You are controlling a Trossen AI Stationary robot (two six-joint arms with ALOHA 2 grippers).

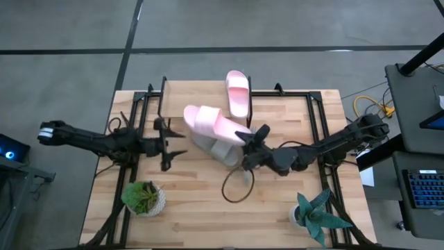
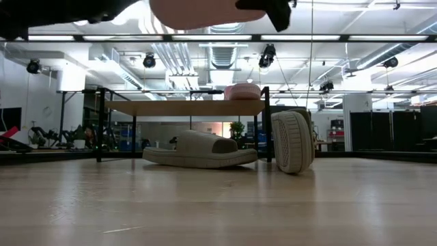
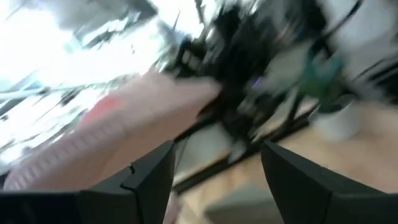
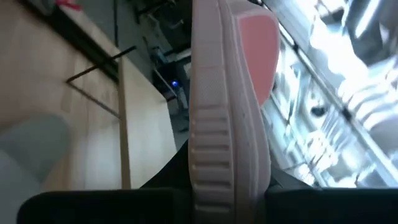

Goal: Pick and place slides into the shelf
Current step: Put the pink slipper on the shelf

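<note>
A light pink slide (image 1: 208, 123) is in my right gripper (image 1: 251, 141), which is shut on it above the table's middle; in the low view this slide (image 2: 205, 10) is high over the table. A second pink slide (image 1: 237, 92) lies on the shelf's plank top (image 2: 184, 107). One grey slide (image 2: 198, 150) lies flat on the table by the shelf; the other grey slide (image 2: 292, 141) stands on its edge beside it. My left gripper (image 1: 175, 144) is open, just left of the held slide and touching nothing; its wrist view shows the pink slide (image 3: 124, 134) ahead. My right gripper pinches the pink slide between its two fingers at the end (image 4: 227, 168) that points toward the table's right. The fingers come about level from the right, along the slide's length. The slide is lifted clear, roughly flat in the hold, sole down, above the grey slides.
Two potted plants stand near the table's near edge, one on the left (image 1: 143, 198) and one on the right (image 1: 319, 215). A dark cord loop (image 1: 236, 186) hangs from the right arm by its gripper. Black frame rails (image 1: 316, 125) run along both table sides.
</note>
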